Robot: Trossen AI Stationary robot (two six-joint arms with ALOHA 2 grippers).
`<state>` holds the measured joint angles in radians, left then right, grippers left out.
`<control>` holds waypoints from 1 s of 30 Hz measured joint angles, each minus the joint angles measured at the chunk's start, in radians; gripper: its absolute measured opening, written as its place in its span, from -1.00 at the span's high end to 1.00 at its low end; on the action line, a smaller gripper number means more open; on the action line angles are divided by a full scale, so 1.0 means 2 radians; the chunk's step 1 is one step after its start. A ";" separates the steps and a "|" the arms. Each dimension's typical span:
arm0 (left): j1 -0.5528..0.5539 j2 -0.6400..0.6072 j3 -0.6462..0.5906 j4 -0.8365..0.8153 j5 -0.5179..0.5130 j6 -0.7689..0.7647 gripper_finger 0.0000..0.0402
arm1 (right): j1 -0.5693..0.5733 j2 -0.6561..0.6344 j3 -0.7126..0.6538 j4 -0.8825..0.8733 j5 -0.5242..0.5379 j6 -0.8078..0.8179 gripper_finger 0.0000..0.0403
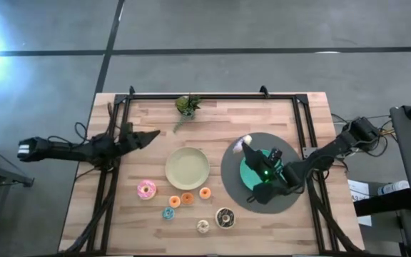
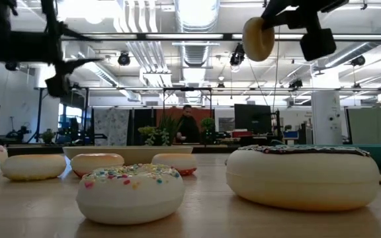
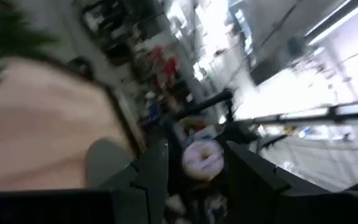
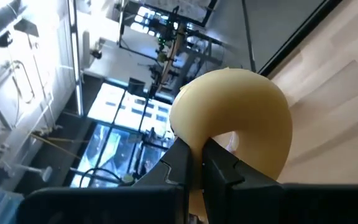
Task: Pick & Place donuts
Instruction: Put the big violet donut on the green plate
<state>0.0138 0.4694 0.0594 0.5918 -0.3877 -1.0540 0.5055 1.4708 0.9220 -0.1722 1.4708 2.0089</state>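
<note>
Pinching tight on the rim of a pale donut (image 4: 232, 127), the right gripper (image 4: 194, 163) is holding it up in the air over the grey plate (image 1: 237, 191), while the left gripper (image 1: 148, 135) is moving, part open, far off.

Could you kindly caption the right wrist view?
Right gripper pinches a cream donut aloft over the wooden table.

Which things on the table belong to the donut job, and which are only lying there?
Job: cream donut held up by the right gripper; pink donut, chocolate donut, three orange donuts, blue donut, sprinkled donut on the table.

Lying about: plant, beige plate, grey plate, teal plate.
</note>
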 joint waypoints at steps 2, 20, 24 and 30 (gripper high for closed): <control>0.000 0.047 0.016 0.040 0.003 0.027 0.35 | -0.006 -0.001 0.005 0.024 0.000 -0.023 0.94; 0.009 0.453 0.253 0.191 0.202 0.072 0.35 | -0.022 -0.016 0.070 0.120 -0.040 -0.298 0.94; 0.033 0.484 0.279 0.241 0.233 0.043 0.35 | -0.022 -0.016 0.077 0.122 -0.040 -0.307 0.94; 0.049 0.539 0.326 0.248 0.253 0.007 0.35 | -0.037 -0.016 0.087 0.162 -0.052 -0.352 0.94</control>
<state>0.1120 1.5473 0.7116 1.0874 0.1181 -1.0394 0.4320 1.4395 1.0954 0.1512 1.3673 1.3058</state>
